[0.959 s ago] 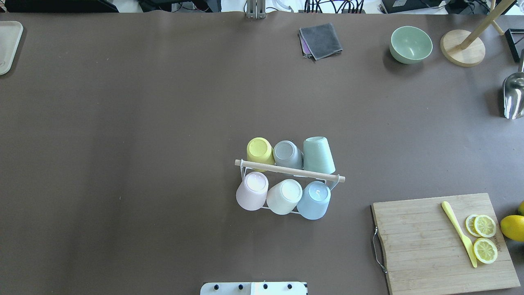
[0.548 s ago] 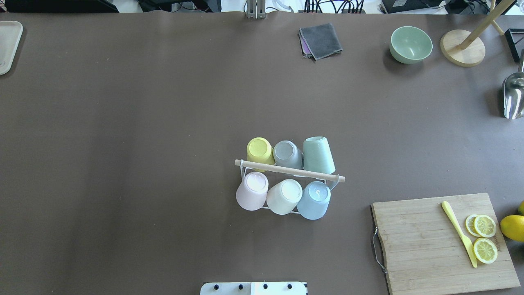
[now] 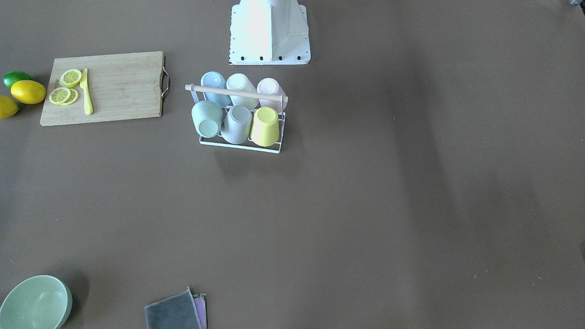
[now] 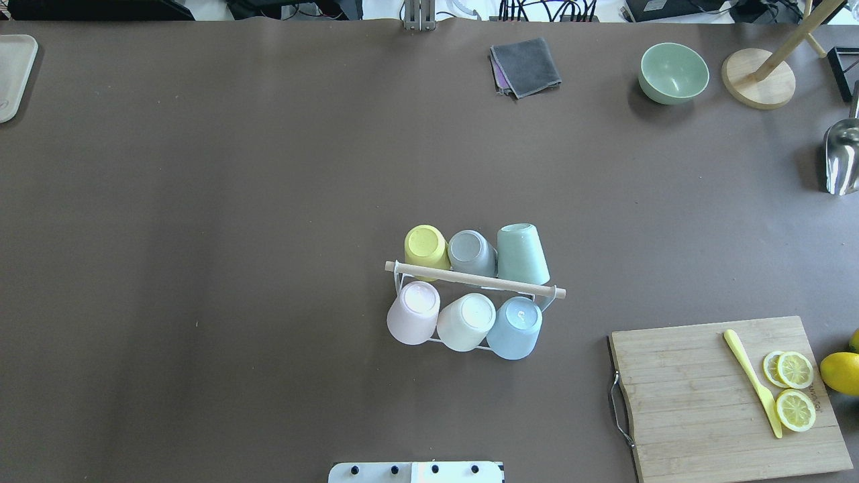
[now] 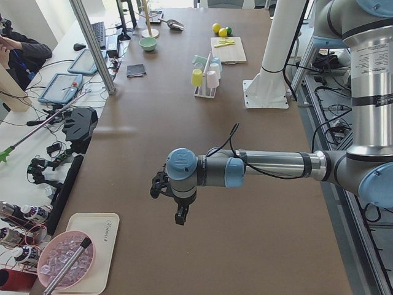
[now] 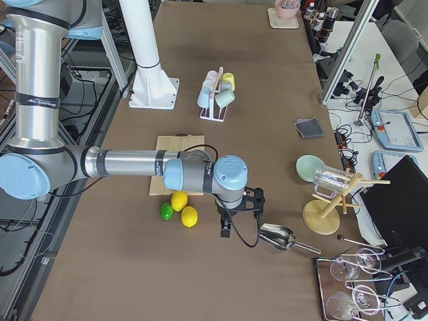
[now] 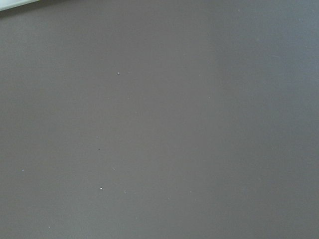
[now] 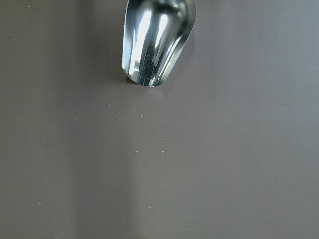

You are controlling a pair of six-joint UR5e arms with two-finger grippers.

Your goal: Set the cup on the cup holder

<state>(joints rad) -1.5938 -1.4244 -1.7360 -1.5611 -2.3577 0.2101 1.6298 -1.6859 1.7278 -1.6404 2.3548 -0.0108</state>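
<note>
Overhead: cup holder point(image 4: 475, 280) w/ cups point(image 4: 466, 322) (6)

No text can be read with certainty. The wooden cutting board point(image 4: 704, 396) carries a small dark printed mark near one short edge, too small to read. The beige tray point(image 5: 105, 255) shows a cursive logo, too blurred to read.

Open bench point(image 4: 201, 201) surface is seen on every side of the rack point(image 4: 475, 280). Both rows of the rack are filled by six upturned cups point(image 4: 466, 322), and access from above is crossed by its top bar point(image 4: 537, 289). The robot's right side is crowded by a cutting board point(image 4: 711, 402), scoop point(image 4: 842, 157) and bowl point(image 4: 673, 72).
</note>
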